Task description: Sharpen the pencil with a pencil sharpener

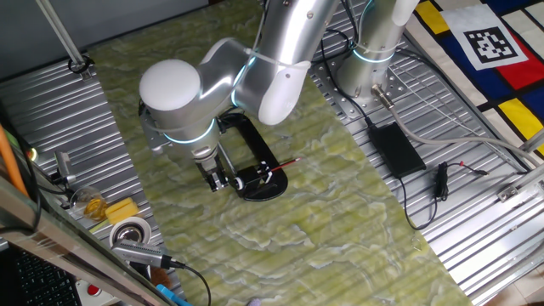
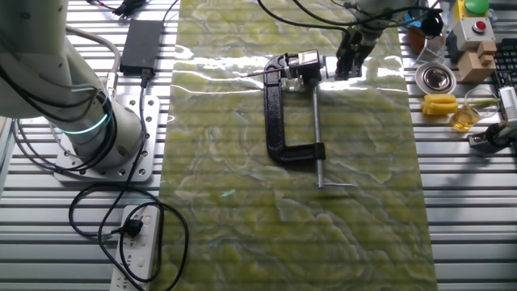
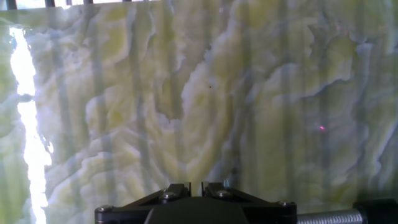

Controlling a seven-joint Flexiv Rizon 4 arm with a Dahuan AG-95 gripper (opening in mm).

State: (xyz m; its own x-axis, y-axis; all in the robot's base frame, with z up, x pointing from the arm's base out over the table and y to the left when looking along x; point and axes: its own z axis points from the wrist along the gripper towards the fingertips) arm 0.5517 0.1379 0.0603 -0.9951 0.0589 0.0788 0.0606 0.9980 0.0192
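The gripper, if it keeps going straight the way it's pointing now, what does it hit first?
Probably the green marbled mat: the hand view shows only mat ahead of the gripper, whose fingers look nearly closed. The black clamp-style pencil sharpener sits beside it.

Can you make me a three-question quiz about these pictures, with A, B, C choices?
1. Where is the claw?
A) beside the sharpener
B) on the power brick
C) over the tape

2. What colour is the pencil?
A) blue
B) red
C) green

3. What does the claw hold?
A) the pencil
B) a cable
C) nothing

Answers: 1 A, it hangs right next to the black base. 2 B, it is a thin red stick. 3 C, the pencil sits at the sharpener, apart from the claw.
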